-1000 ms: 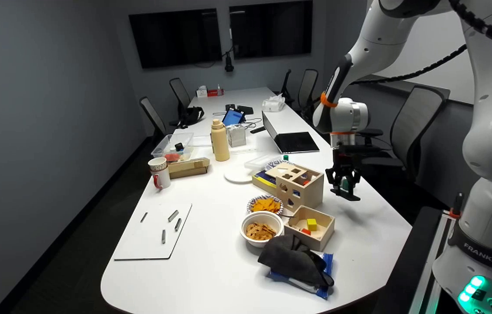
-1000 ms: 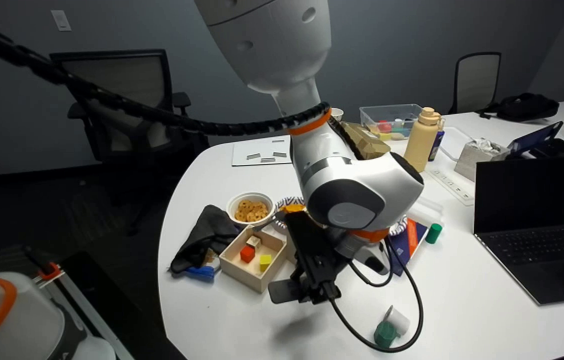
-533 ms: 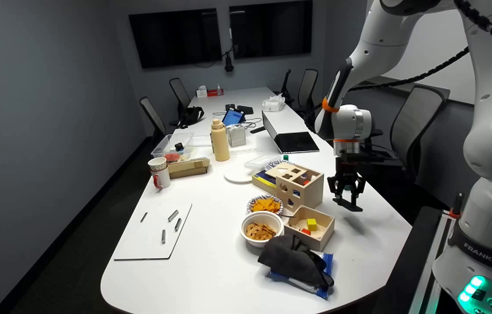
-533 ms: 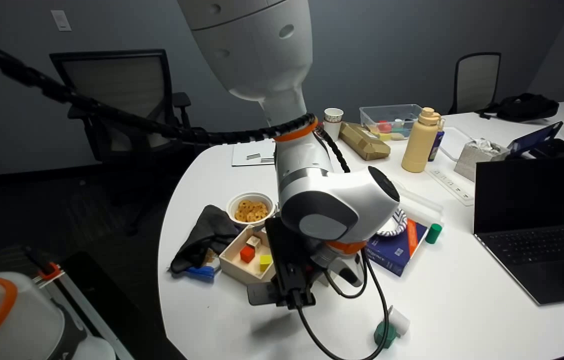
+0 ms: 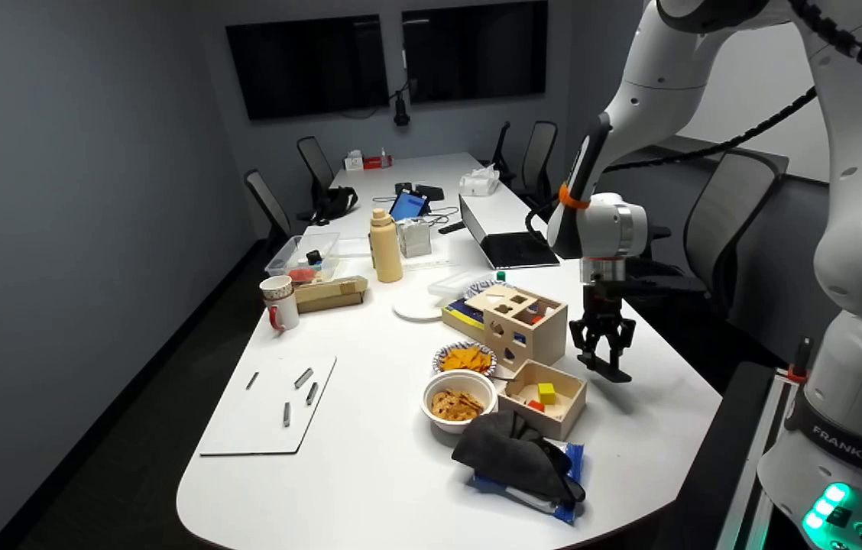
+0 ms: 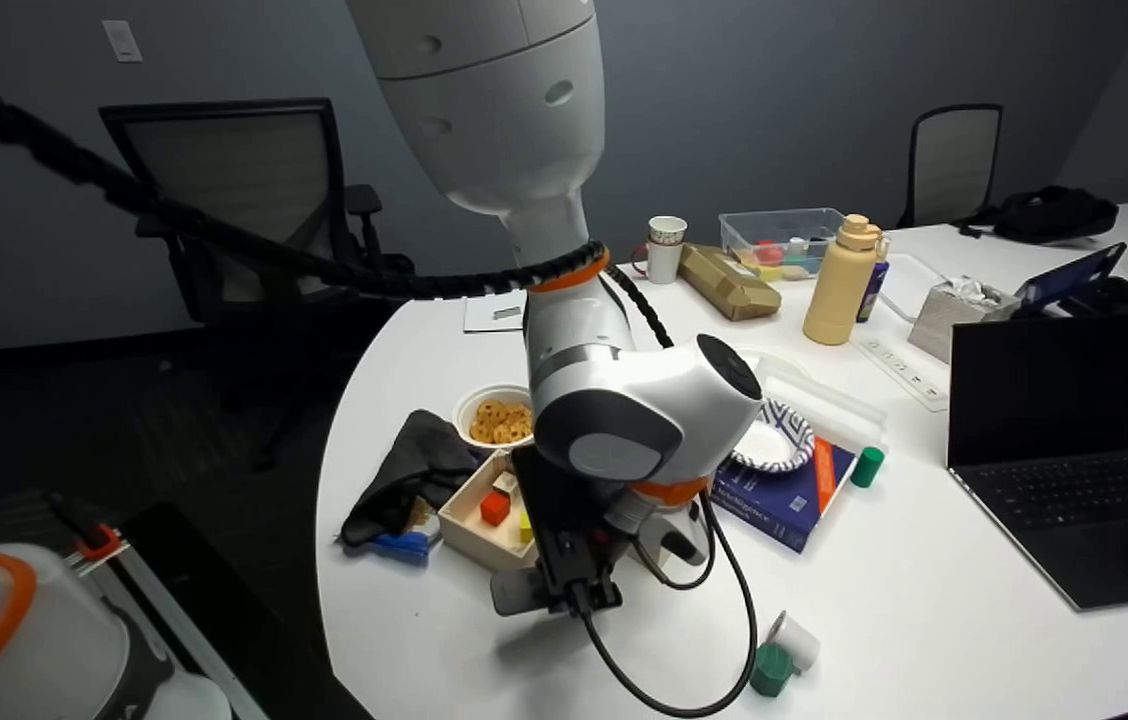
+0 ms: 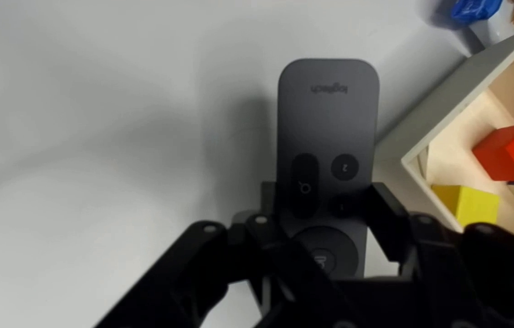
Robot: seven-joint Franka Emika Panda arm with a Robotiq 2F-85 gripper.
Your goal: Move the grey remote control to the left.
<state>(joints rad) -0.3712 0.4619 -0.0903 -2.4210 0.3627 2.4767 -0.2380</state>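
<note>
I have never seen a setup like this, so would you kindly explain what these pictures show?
The machine is a single white robot arm that ends in a black gripper. Two views come from cameras standing outside the robot; the close-up comes from a wrist camera looking past the gripper's fingers. On the white table are, among other things, a shallow wooden box with small blocks in it, a taller wooden box with shaped holes, a white bowl of cookies, a tan bottle and an open laptop. Held between the fingers is a grey remote control, which appears to hang just above the table.
</note>
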